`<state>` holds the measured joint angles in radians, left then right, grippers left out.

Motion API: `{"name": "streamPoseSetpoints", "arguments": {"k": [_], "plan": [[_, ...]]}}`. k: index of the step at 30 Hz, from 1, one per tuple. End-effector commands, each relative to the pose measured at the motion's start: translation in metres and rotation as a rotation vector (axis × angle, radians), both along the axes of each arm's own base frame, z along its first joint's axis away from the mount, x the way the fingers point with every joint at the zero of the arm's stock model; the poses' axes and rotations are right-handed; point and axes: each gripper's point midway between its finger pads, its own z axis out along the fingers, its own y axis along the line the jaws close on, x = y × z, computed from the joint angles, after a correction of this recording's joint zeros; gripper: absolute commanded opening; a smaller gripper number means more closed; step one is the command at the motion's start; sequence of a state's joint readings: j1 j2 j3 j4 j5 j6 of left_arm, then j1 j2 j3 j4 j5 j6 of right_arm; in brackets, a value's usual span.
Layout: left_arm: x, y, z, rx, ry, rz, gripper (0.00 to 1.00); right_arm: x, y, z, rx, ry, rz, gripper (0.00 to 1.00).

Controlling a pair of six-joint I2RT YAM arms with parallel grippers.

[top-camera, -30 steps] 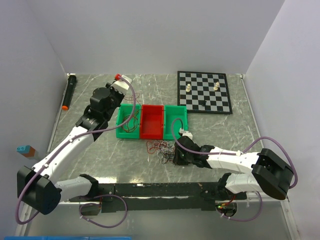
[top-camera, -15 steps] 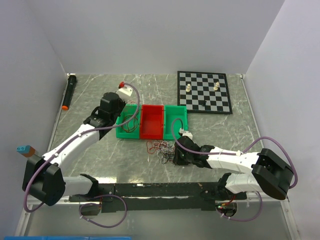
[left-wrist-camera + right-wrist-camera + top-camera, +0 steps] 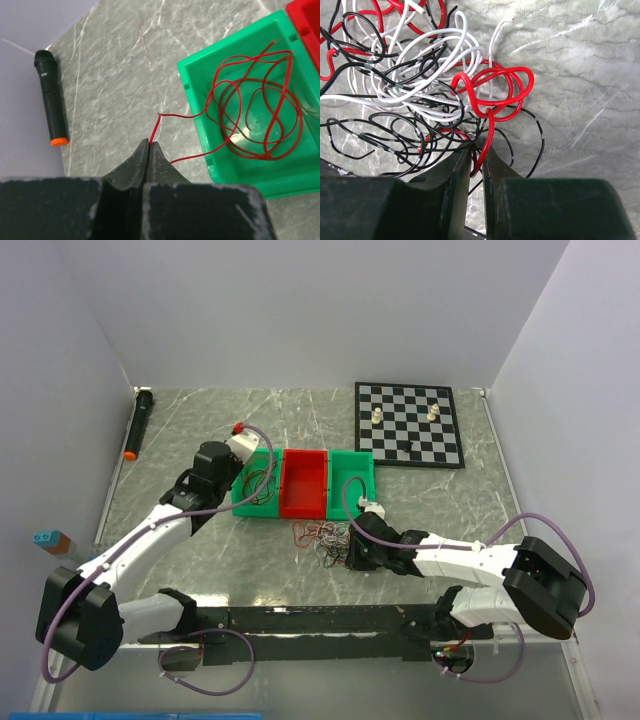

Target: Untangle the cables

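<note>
Red, white and black cables (image 3: pixel 322 538) are being shown from above as one tangle on the table (image 3: pixel 430 500), at 6 o'clock of the red bin (image 3: pixel 305 483).

Through the left wrist camera, a red wire (image 3: pixel 255 115) coiled in the green bin (image 3: pixel 280 185) is being pinched at its end by the closed left gripper (image 3: pixel 150 146), at 8 o'clock of that bin.

Through the right wrist camera, a red loop (image 3: pixel 492 95) of the tangle is being gripped between the fingers of the right gripper (image 3: pixel 477 152).
</note>
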<state>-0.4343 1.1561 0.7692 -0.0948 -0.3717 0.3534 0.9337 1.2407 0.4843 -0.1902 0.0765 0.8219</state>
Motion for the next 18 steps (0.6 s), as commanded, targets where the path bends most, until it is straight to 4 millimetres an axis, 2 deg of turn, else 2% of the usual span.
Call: {"name": "streamPoseSetpoints", "arguments": {"k": [1,6,12,14,18], "plan": [[0.005,-0.021,0.002,-0.051,-0.011,-0.069,0.01,-0.012,-0.006,-0.01,-0.037,0.052,0.013,0.22],[0.021,-0.041,-0.007,-0.094,0.023,-0.088,0.01,-0.012,-0.006,-0.011,-0.036,0.053,0.012,0.22],[0.032,-0.071,-0.009,-0.193,0.069,-0.161,0.01,-0.012,-0.006,-0.009,-0.03,0.043,0.009,0.22],[0.033,-0.083,-0.02,-0.203,0.121,-0.204,0.01,-0.011,-0.006,-0.008,-0.027,0.042,0.011,0.22],[0.03,-0.1,-0.056,-0.212,0.293,-0.271,0.01,-0.011,-0.006,-0.008,-0.02,0.037,0.016,0.23]]}}
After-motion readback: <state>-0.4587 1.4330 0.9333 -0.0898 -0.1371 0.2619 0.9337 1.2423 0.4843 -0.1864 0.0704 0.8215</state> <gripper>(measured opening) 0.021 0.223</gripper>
